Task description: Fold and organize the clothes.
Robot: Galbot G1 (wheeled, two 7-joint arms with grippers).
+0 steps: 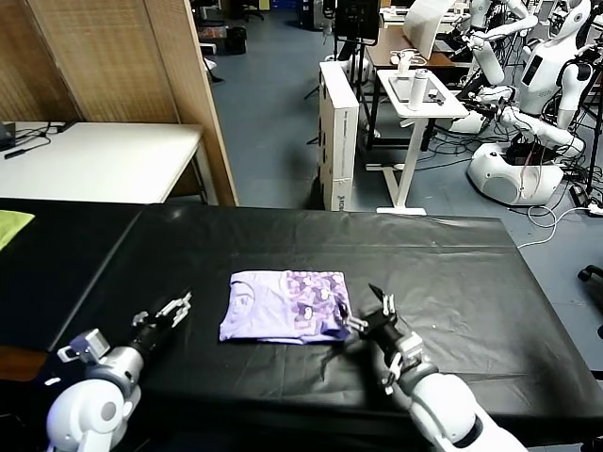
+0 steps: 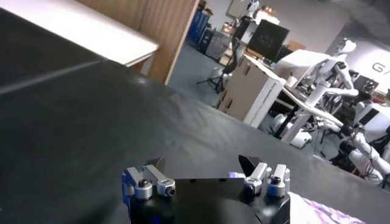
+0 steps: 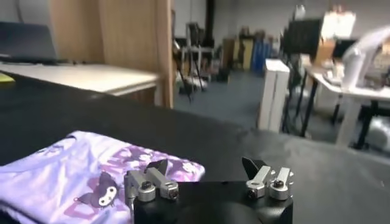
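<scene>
The clothes are one lavender T-shirt (image 1: 283,306), folded into a flat rectangle in the middle of the black table (image 1: 452,273), its purple-and-white print facing up on the right half. My right gripper (image 1: 367,306) stands open just off the shirt's right front corner, with nothing between its fingers. From the right wrist view the T-shirt (image 3: 73,176) lies beside the open right gripper (image 3: 206,164). A short way off the shirt's left edge my left gripper (image 1: 175,308) is held well above the table, open and empty. The left wrist view shows the left gripper (image 2: 204,163) over bare black cloth, with a bit of the T-shirt (image 2: 329,213) at the frame's corner.
A yellow-green cloth (image 1: 11,226) lies at the far left edge. Behind the table stand a white table (image 1: 94,160), a wooden screen (image 1: 141,56), a white cabinet (image 1: 337,132) and other robots (image 1: 528,94) at the back right.
</scene>
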